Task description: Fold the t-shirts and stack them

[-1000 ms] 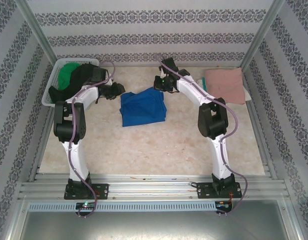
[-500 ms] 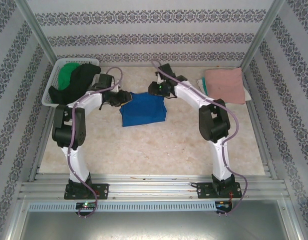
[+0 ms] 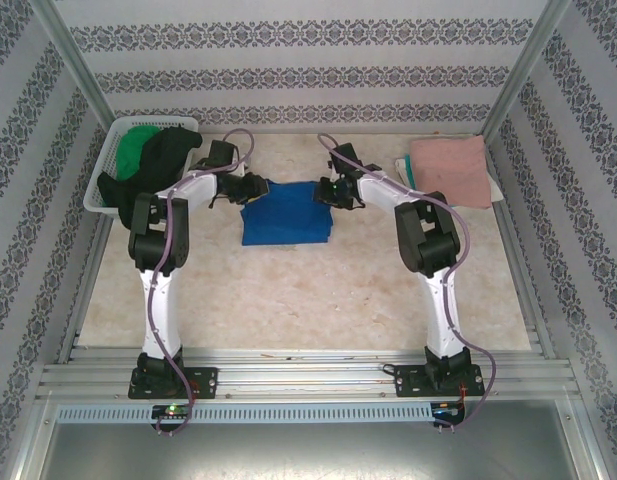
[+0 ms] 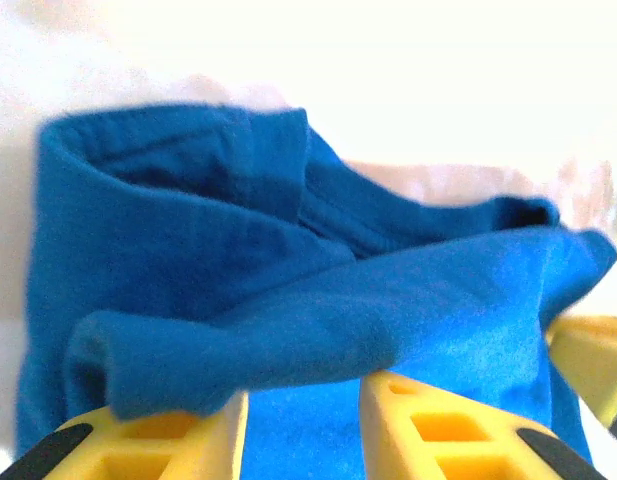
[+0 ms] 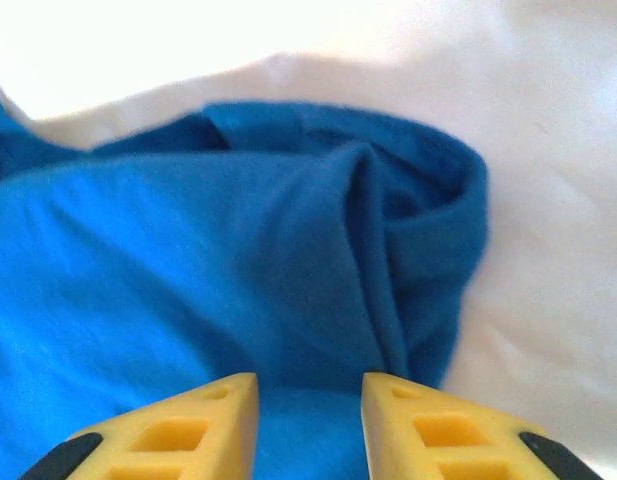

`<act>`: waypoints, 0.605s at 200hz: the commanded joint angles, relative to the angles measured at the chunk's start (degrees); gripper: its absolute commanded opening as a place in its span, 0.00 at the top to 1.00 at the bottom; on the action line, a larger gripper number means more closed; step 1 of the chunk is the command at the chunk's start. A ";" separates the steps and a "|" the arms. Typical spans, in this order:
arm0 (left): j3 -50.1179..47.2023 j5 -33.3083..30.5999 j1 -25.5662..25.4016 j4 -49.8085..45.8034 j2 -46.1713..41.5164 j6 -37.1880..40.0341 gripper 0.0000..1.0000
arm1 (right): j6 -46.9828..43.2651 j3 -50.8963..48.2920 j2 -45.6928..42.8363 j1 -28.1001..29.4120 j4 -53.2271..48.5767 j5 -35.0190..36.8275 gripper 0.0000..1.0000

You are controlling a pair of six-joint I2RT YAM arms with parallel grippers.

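Upper centre on counter (image 3: 288,290): folded blue shirt (image 3: 285,212), left claw (image 3: 256,188) at its upper-left corner, right claw (image 3: 328,192) at upper-right, both claws apart.

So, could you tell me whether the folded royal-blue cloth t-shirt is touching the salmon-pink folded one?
Apart. The top view shows the royal-blue t-shirt mid-table and the salmon-pink t-shirt far right, with bare table between them.

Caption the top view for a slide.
Folded blue t-shirt mid-table, pink t-shirt at right, white basket of clothes at left.
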 commanded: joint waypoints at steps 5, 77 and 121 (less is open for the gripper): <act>4.39 -0.78 0.79 -3.61 3.54 2.04 0.65 | -1.71 -5.80 -8.82 3.48 2.49 1.81 0.63; 11.11 0.57 0.97 -6.49 9.37 2.76 0.62 | 0.67 -12.68 -8.86 10.19 4.79 6.27 0.67; 10.40 0.28 1.00 -7.97 6.69 3.47 0.61 | 0.49 -17.78 -10.18 8.15 5.56 4.83 0.66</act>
